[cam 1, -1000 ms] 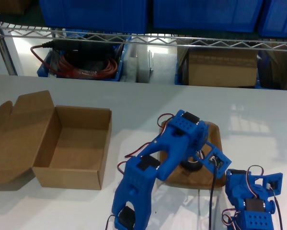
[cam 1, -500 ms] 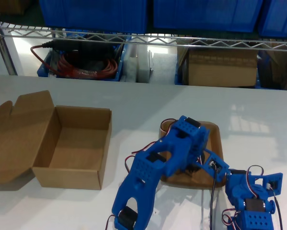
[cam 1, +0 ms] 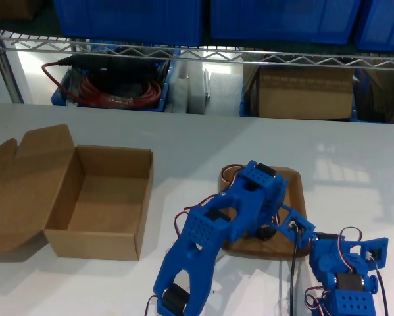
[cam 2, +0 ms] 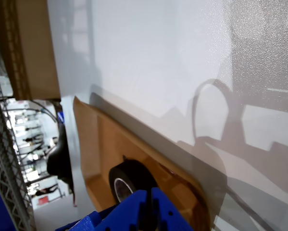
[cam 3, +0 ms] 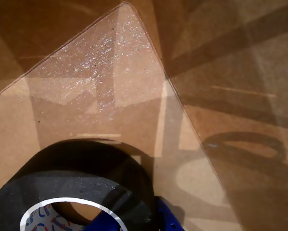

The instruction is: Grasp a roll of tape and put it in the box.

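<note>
Looking from the exterior view: the box (cam 1: 144,197) stands open toward the exterior view's left, lid flap (cam 1: 25,184) laid back. My second gripper (cam 1: 264,227) reaches down into the shallow brown tray (cam 1: 294,191) and hides the roll of tape. My first arm (cam 1: 344,273) sits folded at the exterior view's lower right.

First wrist view: the roll of tape (cam 2: 127,180) rests in the tray (cam 2: 93,159) on the white table (cam 2: 158,57). I cannot tell my first gripper's state.

Second wrist view: the roll of tape (cam 3: 81,178) lies flat on the tray floor (cam 3: 86,86), a blue jaw tip against its rim. I cannot tell whether it is clamped.
</note>
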Controlling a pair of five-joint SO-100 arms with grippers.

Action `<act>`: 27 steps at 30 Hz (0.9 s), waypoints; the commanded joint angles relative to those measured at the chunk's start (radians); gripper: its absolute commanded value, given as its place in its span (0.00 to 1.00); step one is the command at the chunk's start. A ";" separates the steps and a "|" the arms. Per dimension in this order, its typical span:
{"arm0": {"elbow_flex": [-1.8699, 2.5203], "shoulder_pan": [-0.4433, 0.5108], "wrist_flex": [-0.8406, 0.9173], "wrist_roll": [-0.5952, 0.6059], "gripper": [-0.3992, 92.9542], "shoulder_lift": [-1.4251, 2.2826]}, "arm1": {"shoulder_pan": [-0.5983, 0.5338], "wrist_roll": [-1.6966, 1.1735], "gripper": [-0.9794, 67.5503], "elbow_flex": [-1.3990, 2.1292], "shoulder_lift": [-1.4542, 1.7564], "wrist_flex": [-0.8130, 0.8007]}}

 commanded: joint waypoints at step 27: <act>0.402 -1.003 -0.164 -0.055 0.00 0.833 | -0.003 0.003 0.02 0.014 0.006 -0.005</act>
